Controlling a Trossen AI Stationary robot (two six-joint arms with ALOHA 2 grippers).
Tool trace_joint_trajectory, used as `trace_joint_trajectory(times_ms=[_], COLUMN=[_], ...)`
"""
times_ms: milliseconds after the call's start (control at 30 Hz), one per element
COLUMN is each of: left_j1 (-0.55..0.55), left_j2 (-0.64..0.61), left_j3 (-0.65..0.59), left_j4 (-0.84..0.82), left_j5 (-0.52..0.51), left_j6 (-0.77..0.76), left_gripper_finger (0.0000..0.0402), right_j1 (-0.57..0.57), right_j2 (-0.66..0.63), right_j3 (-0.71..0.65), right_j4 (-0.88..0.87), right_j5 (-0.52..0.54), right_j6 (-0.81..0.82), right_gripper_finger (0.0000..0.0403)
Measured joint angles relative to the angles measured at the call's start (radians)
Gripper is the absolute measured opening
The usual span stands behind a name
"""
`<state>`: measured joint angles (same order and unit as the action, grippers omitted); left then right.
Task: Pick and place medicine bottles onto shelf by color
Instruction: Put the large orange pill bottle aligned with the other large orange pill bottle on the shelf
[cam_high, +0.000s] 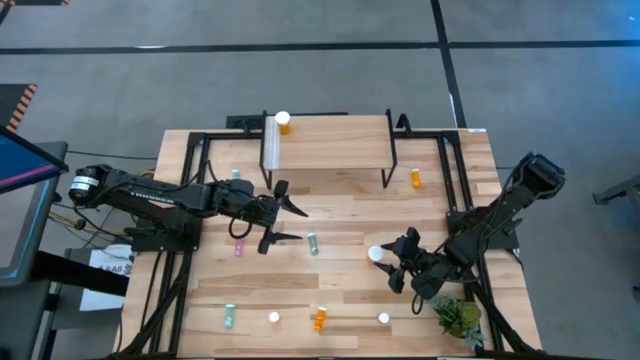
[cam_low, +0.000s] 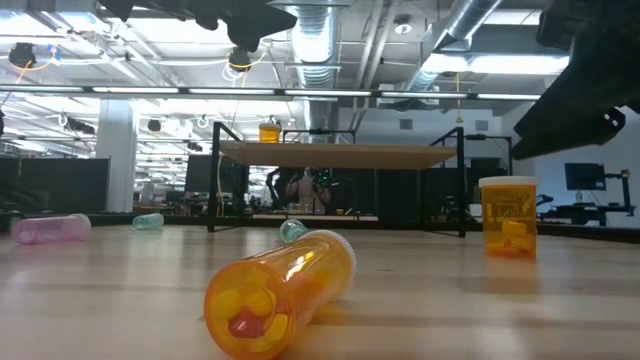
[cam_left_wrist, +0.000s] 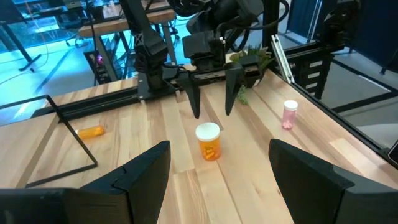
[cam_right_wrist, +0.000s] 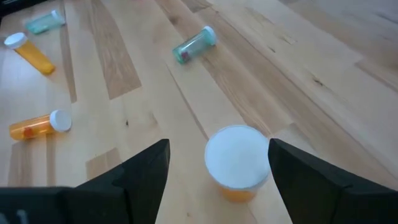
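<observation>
Now, view by view:
High: pale plank counter (cam_high: 340, 290); shelf (cam_high: 330, 140) upper centre; left gripper (cam_high: 285, 223) jaws spread, empty.
Low: ribbed orange bottle (cam_low: 280, 292) lying foreground.
Left wrist: right gripper (cam_left_wrist: 211, 102) jaws wide above white-lidded wide orange bottle (cam_left_wrist: 209, 142).
Right wrist: round white lid (cam_right_wrist: 237, 157) between jaws, ungripped.

Overhead, silver ducts (cam_low: 310, 35) and pipes run under a ceiling lined with fluorescent strips (cam_low: 150, 90). A grey floor (cam_high: 300, 75) crossed by dark lines surrounds the bench (cam_high: 340, 215). Far back, a white column (cam_low: 115, 150) stands among dim workstations.
</observation>
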<state>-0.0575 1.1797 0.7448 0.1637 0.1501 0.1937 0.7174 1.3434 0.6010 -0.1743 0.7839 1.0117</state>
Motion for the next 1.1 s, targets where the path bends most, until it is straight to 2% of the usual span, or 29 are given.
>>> trace_joint_trajectory(times_ms=[133, 467, 767, 1000, 1100], left_j1=[0.000, 0.000, 0.000, 0.000, 0.000], left_j2=[0.000, 0.000, 0.000, 0.000, 0.000], left_j3=[0.000, 0.000, 0.000, 0.000, 0.000], left_j4=[0.009, 0.028, 0.025, 0.025, 0.018], left_j5=[-0.030, -0.085, -0.087, -0.138, -0.160], left_j6=[0.004, 0.004, 0.013, 0.005, -0.016], left_gripper_finger=[0.0261, 0.0261, 0.0261, 0.0261, 0.0261], right_j1=[0.000, -0.040, -0.094, -0.140, -0.149], right_j2=[0.000, 0.000, 0.000, -0.008, -0.008], right_j3=[0.000, 0.000, 0.000, 0.000, 0.000], right_j4=[0.002, 0.003, 0.012, 0.005, 0.002], right_j5=[-0.009, -0.009, -0.009, -0.156, -0.183], right_j6=[-0.002, -0.180, -0.161, -0.086, -0.038], right_gripper_finger=[0.0296, 0.0296, 0.0296, 0.0296, 0.0296])
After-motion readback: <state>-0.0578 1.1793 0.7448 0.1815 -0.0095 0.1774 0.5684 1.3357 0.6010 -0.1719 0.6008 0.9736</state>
